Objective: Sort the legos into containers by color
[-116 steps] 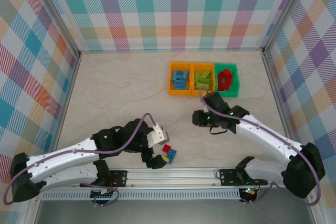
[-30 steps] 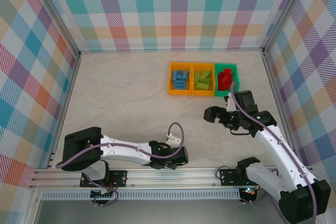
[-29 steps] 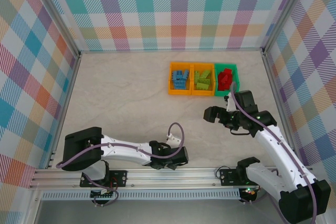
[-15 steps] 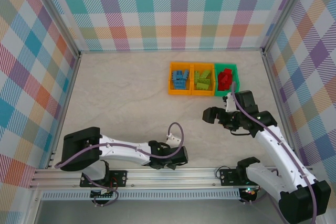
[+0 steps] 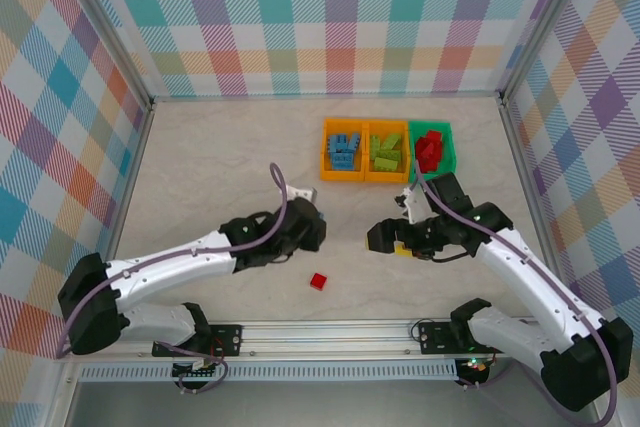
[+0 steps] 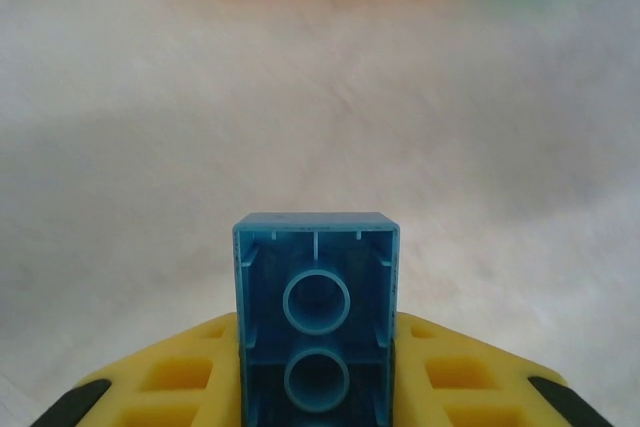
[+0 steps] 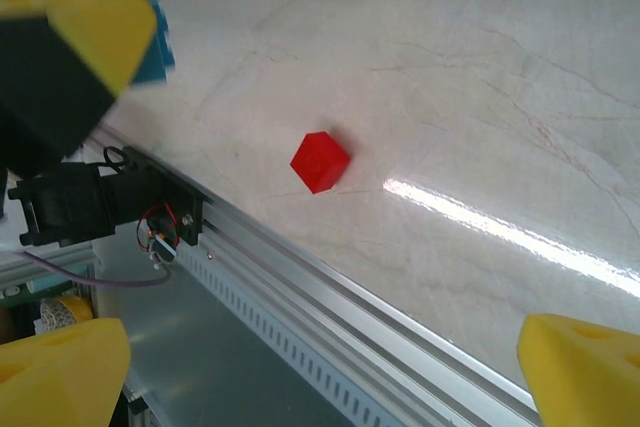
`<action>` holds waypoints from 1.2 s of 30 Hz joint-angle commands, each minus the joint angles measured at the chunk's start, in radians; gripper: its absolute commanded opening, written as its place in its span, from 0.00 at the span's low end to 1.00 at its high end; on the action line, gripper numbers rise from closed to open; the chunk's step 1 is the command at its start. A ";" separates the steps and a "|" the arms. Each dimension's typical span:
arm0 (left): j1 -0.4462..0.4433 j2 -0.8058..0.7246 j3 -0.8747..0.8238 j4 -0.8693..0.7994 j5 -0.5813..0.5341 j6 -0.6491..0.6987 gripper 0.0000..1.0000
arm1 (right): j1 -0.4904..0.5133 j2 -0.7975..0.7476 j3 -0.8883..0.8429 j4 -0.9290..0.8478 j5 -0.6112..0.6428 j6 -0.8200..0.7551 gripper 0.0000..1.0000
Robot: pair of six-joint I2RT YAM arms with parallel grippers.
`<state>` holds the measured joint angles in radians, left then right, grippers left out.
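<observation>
A pale beige, marble-patterned tabletop is enclosed on three sides by upright panels of pastel plaid cloth, one set along its far edge and one along each side. Silver metal posts are seen at its far corners. A ribbed aluminium rail is fixed along its near edge. A bright streak of light is reflected on its surface.
</observation>
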<state>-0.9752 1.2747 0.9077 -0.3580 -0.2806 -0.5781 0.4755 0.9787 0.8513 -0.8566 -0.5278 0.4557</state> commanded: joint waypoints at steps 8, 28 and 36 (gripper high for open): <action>0.274 0.464 0.454 0.252 0.167 0.192 0.29 | 0.005 -0.008 0.060 0.094 0.077 0.053 1.00; 0.360 0.781 0.806 0.286 0.234 0.205 0.56 | 0.005 -0.027 0.053 0.092 0.182 0.094 1.00; 0.309 0.253 0.381 0.276 0.219 0.260 0.66 | 0.062 -0.062 0.005 0.071 0.394 0.103 1.00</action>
<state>-0.6357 1.7569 1.3689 -0.0898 -0.0429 -0.3771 0.4965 0.9306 0.8818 -0.7795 -0.2180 0.5426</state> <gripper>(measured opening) 0.638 0.998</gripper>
